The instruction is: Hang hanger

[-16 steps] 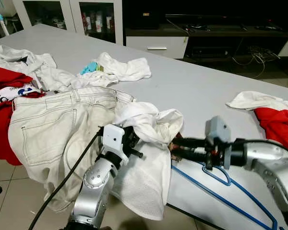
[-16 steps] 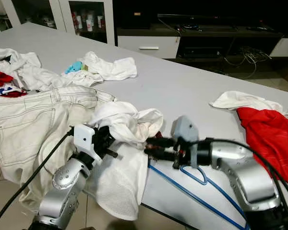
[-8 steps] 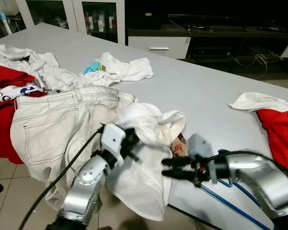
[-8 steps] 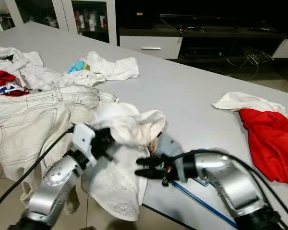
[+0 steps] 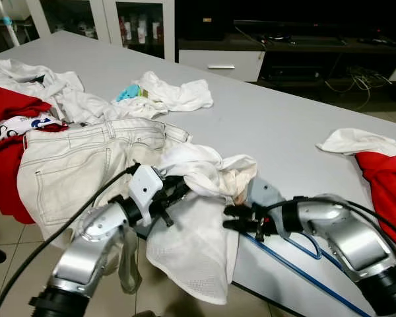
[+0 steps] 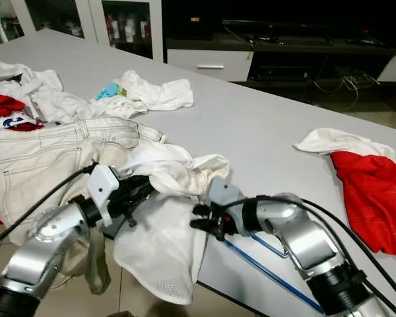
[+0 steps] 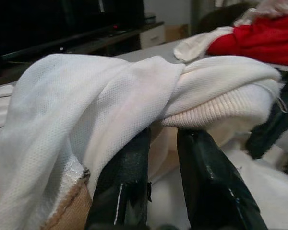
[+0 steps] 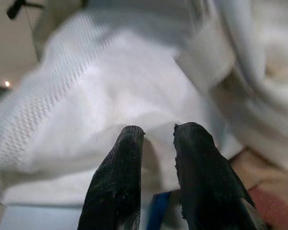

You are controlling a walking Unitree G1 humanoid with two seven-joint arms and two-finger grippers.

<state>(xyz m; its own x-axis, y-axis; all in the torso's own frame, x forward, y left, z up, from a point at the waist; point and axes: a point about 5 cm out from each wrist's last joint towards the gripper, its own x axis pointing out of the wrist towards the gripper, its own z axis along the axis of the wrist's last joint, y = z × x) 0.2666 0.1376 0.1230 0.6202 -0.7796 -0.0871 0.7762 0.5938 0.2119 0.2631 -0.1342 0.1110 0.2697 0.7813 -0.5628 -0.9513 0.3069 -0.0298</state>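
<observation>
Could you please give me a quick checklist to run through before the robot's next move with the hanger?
1. Left claw tucked in the white mesh shirt: ok.
2. Right claw at the shirt's edge: ok; holding cloth: cannot tell.
3. Blue hanger flat on the grey table: ok.
4. Hanger inside the shirt: cannot tell, its near end is hidden by cloth.
5. Shirt fully on the table: not ok, it hangs over the edge.
</observation>
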